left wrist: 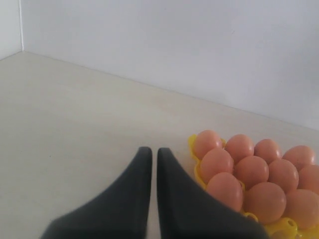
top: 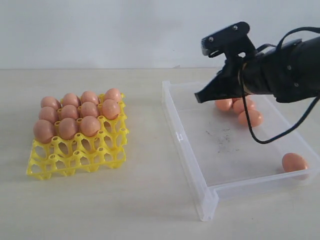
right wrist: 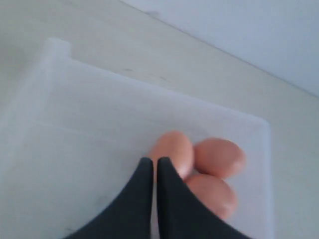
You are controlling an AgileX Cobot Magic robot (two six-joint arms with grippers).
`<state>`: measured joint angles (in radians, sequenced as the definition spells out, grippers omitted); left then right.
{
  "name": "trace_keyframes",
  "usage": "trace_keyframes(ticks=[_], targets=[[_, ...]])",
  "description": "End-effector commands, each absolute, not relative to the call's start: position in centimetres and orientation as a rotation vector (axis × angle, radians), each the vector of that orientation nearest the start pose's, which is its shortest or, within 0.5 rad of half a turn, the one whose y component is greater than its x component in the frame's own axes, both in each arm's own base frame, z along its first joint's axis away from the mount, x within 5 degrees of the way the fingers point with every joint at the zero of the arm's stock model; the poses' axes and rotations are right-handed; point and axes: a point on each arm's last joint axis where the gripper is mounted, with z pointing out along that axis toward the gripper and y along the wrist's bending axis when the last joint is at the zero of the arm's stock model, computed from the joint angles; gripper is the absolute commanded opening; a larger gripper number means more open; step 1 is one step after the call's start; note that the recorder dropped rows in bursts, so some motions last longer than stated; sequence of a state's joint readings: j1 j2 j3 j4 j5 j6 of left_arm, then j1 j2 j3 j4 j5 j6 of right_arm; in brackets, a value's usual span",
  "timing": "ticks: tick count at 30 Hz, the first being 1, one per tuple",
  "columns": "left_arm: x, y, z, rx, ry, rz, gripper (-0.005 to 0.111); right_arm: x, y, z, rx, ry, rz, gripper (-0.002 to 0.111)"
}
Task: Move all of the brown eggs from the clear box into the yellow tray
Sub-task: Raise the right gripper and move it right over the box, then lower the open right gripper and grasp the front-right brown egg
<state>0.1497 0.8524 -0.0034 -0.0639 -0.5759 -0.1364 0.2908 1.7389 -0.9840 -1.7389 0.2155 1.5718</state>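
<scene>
Brown eggs [top: 67, 127]: eleven in yellow tray [top: 75, 160], five in clear box [top: 225, 155] (one apart, near corner).

We see a pale beige table [top: 125, 210] with a smooth, matte top that runs back to the foot of a plain white wall [top: 100, 30]. In the left wrist view we also make out a side wall [left wrist: 9, 25], which meets the white one at a corner.
</scene>
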Motion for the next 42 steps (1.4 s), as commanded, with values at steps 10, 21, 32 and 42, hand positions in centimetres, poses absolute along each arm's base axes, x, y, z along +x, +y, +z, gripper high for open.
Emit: trace_keyframes(ticks=[10, 21, 32, 42], targets=[[12.6, 2.2, 18.7, -0.318, 1.726, -0.003, 0.004, 32.4, 4.3, 19.0, -0.371, 2.710, -0.383, 0.000], [12.6, 2.2, 18.7, -0.318, 1.727, -0.003, 0.004, 30.9, -0.3, 18.8, -0.165, 3.023, 0.052, 0.042], [12.6, 2.2, 18.7, -0.318, 1.727, -0.003, 0.004, 30.9, -0.5, 18.8, -0.103, 3.022, 0.012, 0.058], [12.6, 2.2, 18.7, -0.318, 1.725, -0.003, 0.004, 31.4, -0.7, 15.1, -0.072, 3.139, -0.010, 0.058]])
